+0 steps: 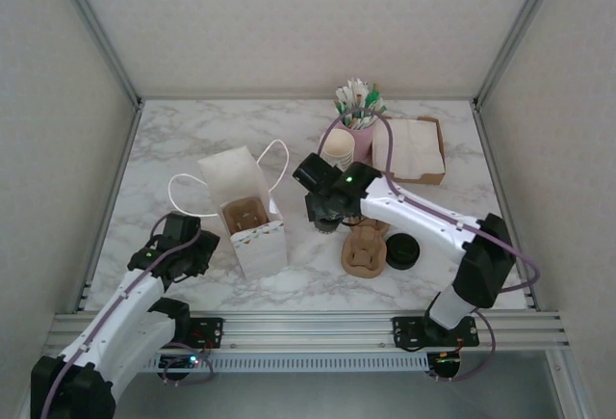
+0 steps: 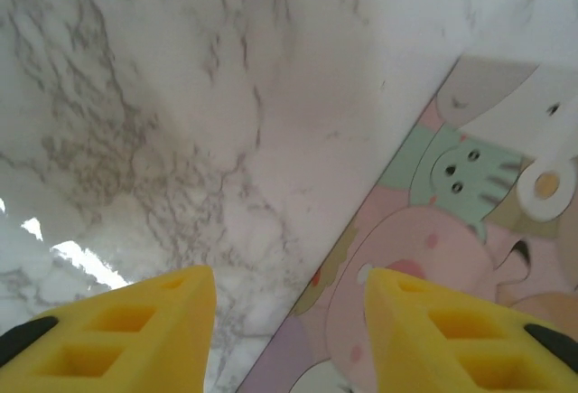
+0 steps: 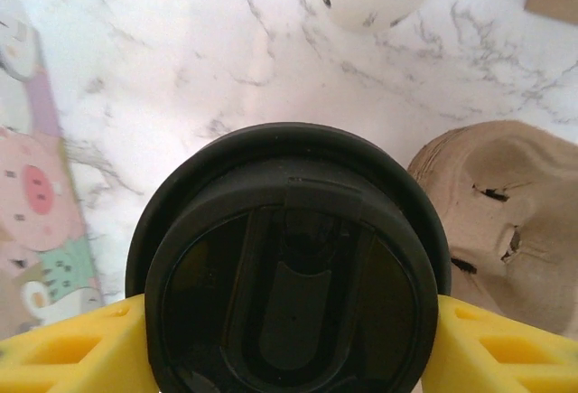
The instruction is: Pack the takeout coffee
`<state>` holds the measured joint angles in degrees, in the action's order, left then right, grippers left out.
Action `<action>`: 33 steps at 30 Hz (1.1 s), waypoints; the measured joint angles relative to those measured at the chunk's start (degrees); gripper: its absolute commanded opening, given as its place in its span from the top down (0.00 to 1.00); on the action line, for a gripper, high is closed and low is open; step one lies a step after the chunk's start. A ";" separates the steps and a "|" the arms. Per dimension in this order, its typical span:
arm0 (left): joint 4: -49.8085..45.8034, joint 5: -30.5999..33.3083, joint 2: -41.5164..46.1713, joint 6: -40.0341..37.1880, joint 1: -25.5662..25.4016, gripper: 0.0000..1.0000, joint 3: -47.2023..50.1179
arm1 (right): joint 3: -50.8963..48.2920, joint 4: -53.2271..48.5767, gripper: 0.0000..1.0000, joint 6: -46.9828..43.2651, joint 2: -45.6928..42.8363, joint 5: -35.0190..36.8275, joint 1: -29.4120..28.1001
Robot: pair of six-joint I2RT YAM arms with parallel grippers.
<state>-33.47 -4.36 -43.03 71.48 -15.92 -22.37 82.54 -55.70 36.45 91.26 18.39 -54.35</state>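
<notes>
1. Straddling the black-lidded takeout coffee [image 3: 289, 294], your right gripper [image 1: 327, 209] is showing one yellow finger [image 3: 63, 348] on each side of it. The lid is hiding the contact, so you can't tell whether it's gripping.
2. Takeout coffee is sitting between the white bag [image 1: 260, 250] and the brown pulp carrier [image 1: 366, 248].
3. Your left gripper [image 2: 287, 276] is hovering part-open and holding nothing, over the marble table [image 2: 181, 95] beside the bag's printed side.

From where I stand I count one white paper bag [image 1: 262, 246], two brown pulp cup carriers [image 1: 366, 248], two black lids [image 1: 401, 251], one pink cup of sticks [image 1: 362, 132], one brown tray of white napkins [image 1: 442, 145], and one stack of cream paper cups [image 1: 339, 147], nested too tightly to number.
</notes>
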 measured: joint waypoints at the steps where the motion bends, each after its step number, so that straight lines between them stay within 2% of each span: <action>1: -0.17 0.20 0.22 0.37 -1.11 0.55 0.00 | 0.74 -0.39 0.33 -0.20 -1.01 0.09 0.00; 12: 0.59 1.29 -0.35 6.32 -14.19 0.55 0.90 | 7.74 -5.20 0.33 -3.72 -8.28 5.81 0.00; 19: 5.07 5.81 -1.42 14.67 -25.81 0.54 2.78 | 13.14 -8.24 0.33 -7.02 -11.47 10.60 0.00; 25: 12.22 9.44 -9.90 18.97 -33.53 0.50 2.32 | 18.10 -10.05 0.33 -9.84 -12.26 13.18 0.00; 29: 15.85 9.66 -20.33 18.36 -36.00 0.50 -1.84 | 21.29 -10.54 0.34 -11.87 -12.50 13.49 0.00; 33: 19.19 9.99 -25.46 16.57 -37.77 0.49 -6.23 | 22.56 -10.51 0.34 -14.53 -13.64 12.66 0.00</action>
<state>-14.28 5.63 -68.49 88.05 -53.69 -28.60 105.10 -66.22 21.91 77.62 31.05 -54.35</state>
